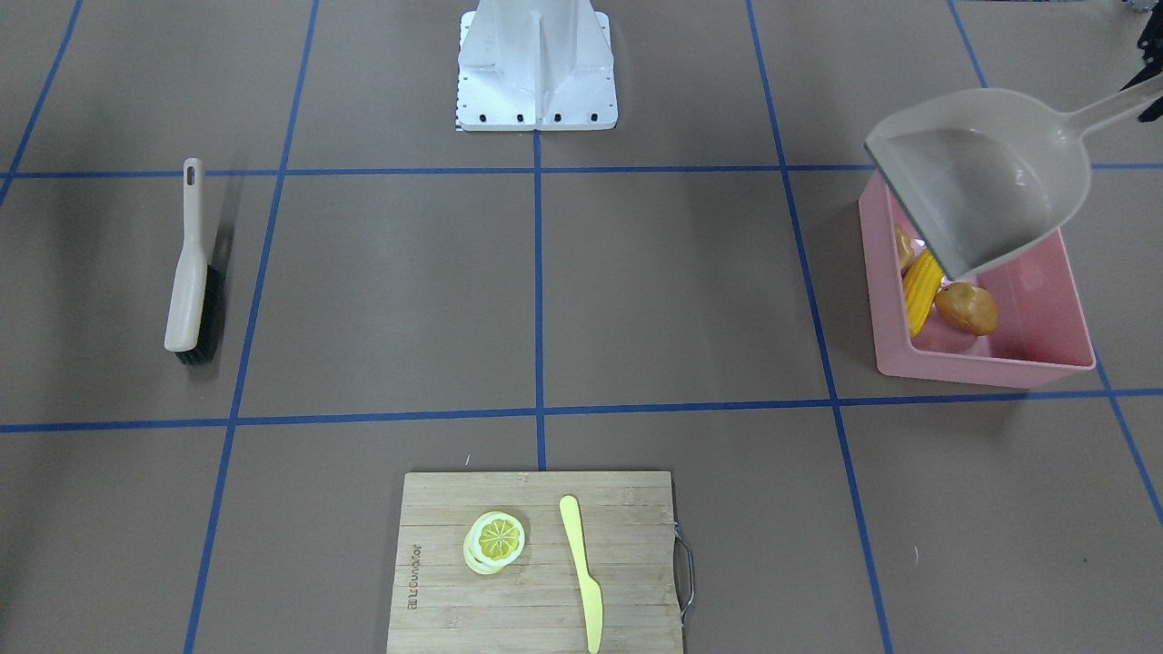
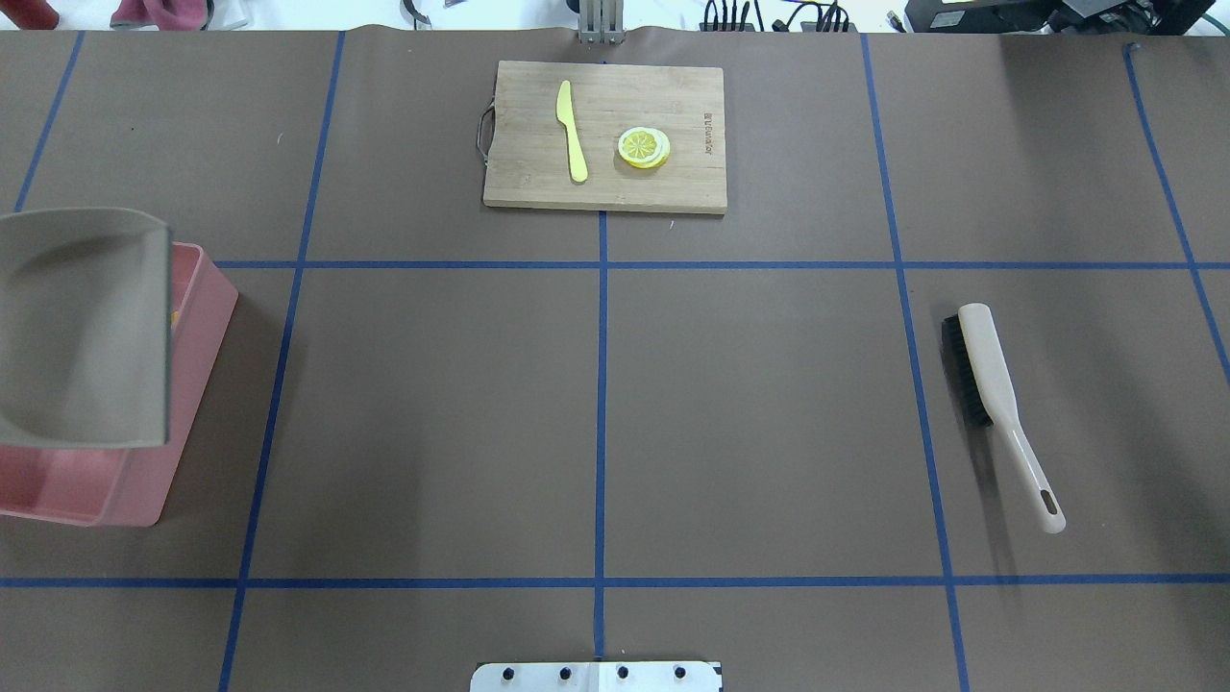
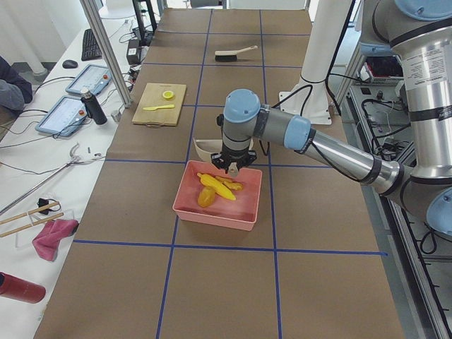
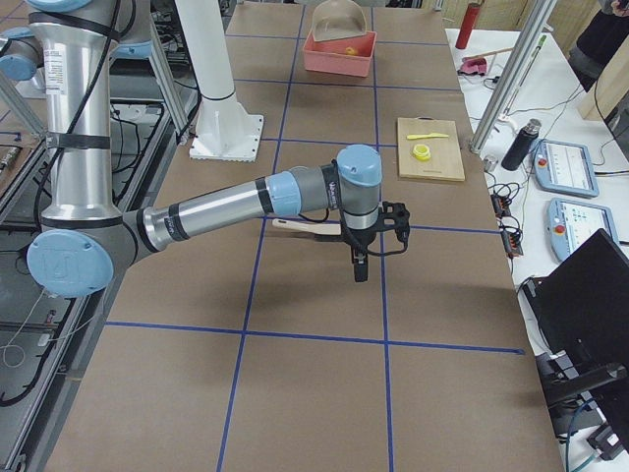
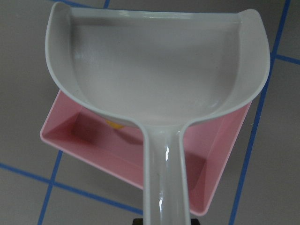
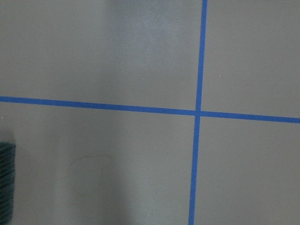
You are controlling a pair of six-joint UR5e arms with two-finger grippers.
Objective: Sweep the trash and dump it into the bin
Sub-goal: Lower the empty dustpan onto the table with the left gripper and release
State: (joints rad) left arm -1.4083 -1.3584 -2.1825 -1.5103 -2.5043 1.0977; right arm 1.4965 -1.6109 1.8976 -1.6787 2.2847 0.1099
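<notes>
The corn cob (image 1: pixel 920 291) and the golden-brown potato lump (image 1: pixel 967 309) are lying in the pink bin (image 1: pixel 986 372), side by side and touching, against its left wall in the front-facing view. Just above them a tan sliver of the ginger piece (image 1: pixel 903 247) peeks out, and the rest of it is hidden. The bin itself sits on the table (image 1: pixel 636 291) at the right of that frame, square on the brown paper beside a blue tape line.

Hanging over the bin's upper half is the beige dustpan (image 1: pixel 981 173), up in the air and tilted, its open lip angled down over the toys and its handle running off the frame's right edge. In the left-end view the left gripper (image 3: pixel 233 168) sits right above the bin. Its fingers are clamped on the handle.

Over on the far left of the front-facing view, the brush (image 1: pixel 193 263) lies flat on the table, alone. The right gripper (image 4: pixel 360 267) hangs above the paper near it, pointing down, and it is wide open.

At the bottom centre, the cutting board (image 1: pixel 454 509) carries the lemon slice (image 1: pixel 497 539) and the pale yellow knife (image 1: pixel 581 568), near each other but apart.
</notes>
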